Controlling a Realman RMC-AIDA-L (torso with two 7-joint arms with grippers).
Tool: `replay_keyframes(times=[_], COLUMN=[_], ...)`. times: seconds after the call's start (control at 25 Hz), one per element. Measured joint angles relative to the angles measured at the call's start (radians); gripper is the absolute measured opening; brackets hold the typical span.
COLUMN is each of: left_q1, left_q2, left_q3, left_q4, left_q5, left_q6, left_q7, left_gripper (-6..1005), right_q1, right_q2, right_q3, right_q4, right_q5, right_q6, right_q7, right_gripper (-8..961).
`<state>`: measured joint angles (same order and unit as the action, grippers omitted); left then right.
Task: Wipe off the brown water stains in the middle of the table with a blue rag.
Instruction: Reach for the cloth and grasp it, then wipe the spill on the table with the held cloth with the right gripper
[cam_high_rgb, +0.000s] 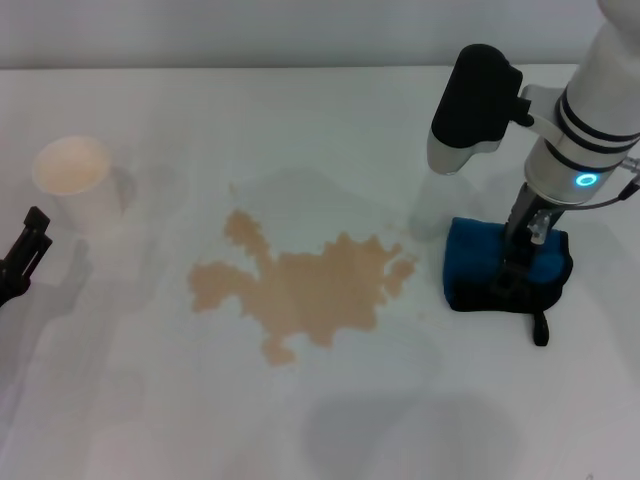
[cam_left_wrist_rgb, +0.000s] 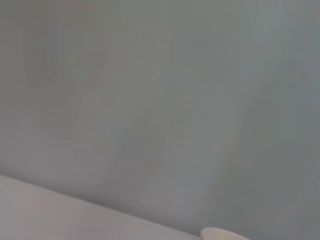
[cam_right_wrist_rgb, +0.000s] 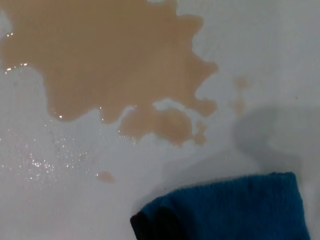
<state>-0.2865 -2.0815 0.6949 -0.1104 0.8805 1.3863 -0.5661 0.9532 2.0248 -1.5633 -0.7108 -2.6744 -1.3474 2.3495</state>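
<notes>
The brown water stains (cam_high_rgb: 300, 285) spread as a lobed tan blotch in the middle of the white table (cam_high_rgb: 300, 420). They also show in the right wrist view (cam_right_wrist_rgb: 110, 60). The blue rag (cam_high_rgb: 475, 265) lies bunched on the table just right of the stain, its black loop trailing toward the front. It also shows in the right wrist view (cam_right_wrist_rgb: 235, 210), a short gap from the stain's edge. My right gripper (cam_high_rgb: 515, 268) comes down from above and is shut on the blue rag. My left gripper (cam_high_rgb: 22, 255) is parked at the table's far left.
A white paper cup (cam_high_rgb: 72, 178) stands at the back left, near my left gripper; its rim shows in the left wrist view (cam_left_wrist_rgb: 222, 234). Small specks and droplets (cam_right_wrist_rgb: 105, 176) lie around the stain.
</notes>
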Motion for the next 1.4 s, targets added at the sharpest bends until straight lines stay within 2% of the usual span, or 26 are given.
replay_keyframes(times=[0.28, 0.72, 0.96, 1.04, 1.4], left_q1=[0.004, 0.008, 0.009, 0.009, 0.009], left_q2=[0.000, 0.000, 0.000, 0.000, 0.000], left_q3=[0.000, 0.002, 0.002, 0.002, 0.001], left_q4=[0.000, 0.000, 0.000, 0.000, 0.000], left_q5=[0.000, 0.002, 0.002, 0.002, 0.002], left_q6=[0.001, 0.004, 0.005, 0.005, 0.005], left_q7=[0.000, 0.000, 0.000, 0.000, 0.000], left_gripper=[878, 878, 878, 877, 878], right_q1=[0.004, 0.002, 0.002, 0.001, -0.001], right_q2=[0.001, 0.002, 0.002, 0.002, 0.003], right_q3=[0.000, 0.000, -0.008, -0.010, -0.049], right_q4=[0.023, 0.025, 0.025, 0.025, 0.015], right_q5=[-0.001, -0.001, -0.001, -0.001, 0.004], right_q6=[0.005, 0.002, 0.003, 0.006, 0.012], right_q7=[0.001, 0.002, 0.002, 0.002, 0.002], right_gripper=[757, 538, 384, 239, 165])
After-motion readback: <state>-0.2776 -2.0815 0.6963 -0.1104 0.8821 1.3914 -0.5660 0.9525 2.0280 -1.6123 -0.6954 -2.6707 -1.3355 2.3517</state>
